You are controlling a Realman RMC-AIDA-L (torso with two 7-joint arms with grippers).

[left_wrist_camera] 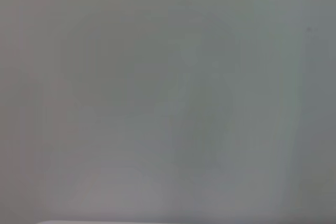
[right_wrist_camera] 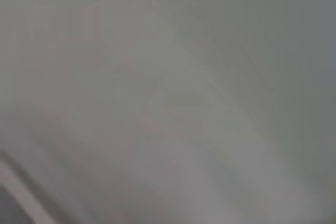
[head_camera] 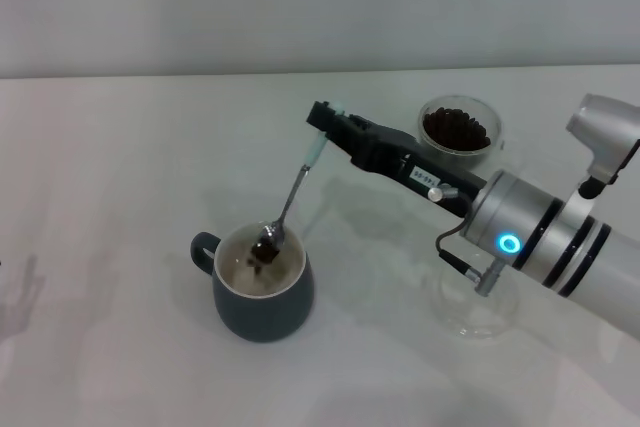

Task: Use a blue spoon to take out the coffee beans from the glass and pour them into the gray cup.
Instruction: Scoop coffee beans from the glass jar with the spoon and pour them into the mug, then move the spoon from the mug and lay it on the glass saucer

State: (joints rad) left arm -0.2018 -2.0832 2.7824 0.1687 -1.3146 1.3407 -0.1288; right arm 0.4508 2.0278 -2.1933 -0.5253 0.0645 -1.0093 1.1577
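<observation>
In the head view my right gripper point(head_camera: 322, 123) is shut on the pale handle of the blue spoon point(head_camera: 293, 193), which hangs steeply down. Its metal bowl sits inside the mouth of the gray cup point(head_camera: 260, 285) and carries a few dark coffee beans point(head_camera: 264, 246). The gray cup stands at the front left of centre, handle pointing left. The glass point(head_camera: 459, 127) with a heap of beans stands behind the right arm at the back right. The left gripper is out of view. Both wrist views show only blank grey.
A clear glass stands on the white table point(head_camera: 120, 167) under the right forearm.
</observation>
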